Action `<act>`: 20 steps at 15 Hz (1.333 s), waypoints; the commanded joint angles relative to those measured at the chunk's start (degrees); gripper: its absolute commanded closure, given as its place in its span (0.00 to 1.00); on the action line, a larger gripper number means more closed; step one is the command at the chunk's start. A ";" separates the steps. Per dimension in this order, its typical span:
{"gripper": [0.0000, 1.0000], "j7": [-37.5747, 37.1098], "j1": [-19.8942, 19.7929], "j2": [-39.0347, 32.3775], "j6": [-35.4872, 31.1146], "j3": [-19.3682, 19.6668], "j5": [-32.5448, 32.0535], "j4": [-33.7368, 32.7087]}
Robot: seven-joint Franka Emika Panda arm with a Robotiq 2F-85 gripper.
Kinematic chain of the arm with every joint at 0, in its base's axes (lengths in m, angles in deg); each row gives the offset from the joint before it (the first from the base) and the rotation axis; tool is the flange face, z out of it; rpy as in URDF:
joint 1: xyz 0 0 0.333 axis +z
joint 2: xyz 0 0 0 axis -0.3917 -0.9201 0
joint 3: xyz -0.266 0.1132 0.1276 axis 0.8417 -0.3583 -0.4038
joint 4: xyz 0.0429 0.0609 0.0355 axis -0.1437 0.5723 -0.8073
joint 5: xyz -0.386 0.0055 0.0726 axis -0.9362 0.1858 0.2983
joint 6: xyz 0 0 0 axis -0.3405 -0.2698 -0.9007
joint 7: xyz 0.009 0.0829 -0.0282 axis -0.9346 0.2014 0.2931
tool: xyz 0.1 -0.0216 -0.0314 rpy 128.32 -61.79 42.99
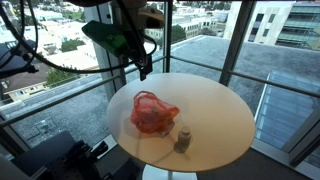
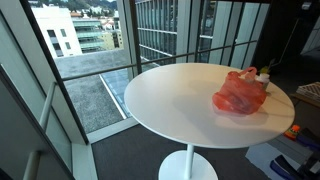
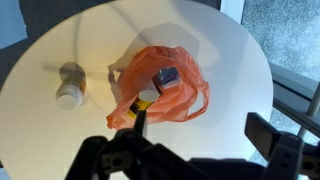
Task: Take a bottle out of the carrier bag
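Observation:
An orange plastic carrier bag [image 1: 152,113] lies on the round white table [image 1: 215,100]; it also shows in the other exterior view [image 2: 240,93]. In the wrist view the bag [image 3: 185,70] is open at the top, with a grey-capped item [image 3: 165,78] and something yellow [image 3: 146,98] inside. A small bottle with a white cap [image 3: 70,83] stands on the table outside the bag, also seen in an exterior view [image 1: 183,141]. My gripper [image 3: 205,130] [image 1: 145,66] is open and empty, well above the table and the bag.
The table stands by floor-to-ceiling windows with dark frames [image 1: 235,45]. The table's edge [image 2: 140,110] drops to the floor. Dark equipment [image 1: 60,155] sits on the floor beside the table base.

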 commanded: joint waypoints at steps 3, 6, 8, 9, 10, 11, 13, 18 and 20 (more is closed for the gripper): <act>0.00 2.35 0.73 -6.40 -6.19 -2.45 0.53 -2.84; 0.00 4.48 0.91 -9.76 -10.11 -2.94 -0.26 -3.26; 0.00 6.82 0.54 -12.37 -12.70 -3.04 -1.55 -3.41; 0.00 8.33 0.47 -13.78 -13.22 -2.86 -1.94 -3.75; 0.00 9.42 0.34 -15.03 -13.08 -2.82 -2.33 -4.19; 0.00 9.86 -0.01 -16.43 -12.40 -2.94 -3.17 -4.84; 0.00 11.54 -0.41 -18.47 -11.48 -2.98 -4.13 -6.07; 0.00 10.01 -1.00 -18.82 -12.92 -3.79 -4.46 -5.54; 0.00 10.01 -1.02 -18.94 -12.88 -3.81 -4.49 -5.88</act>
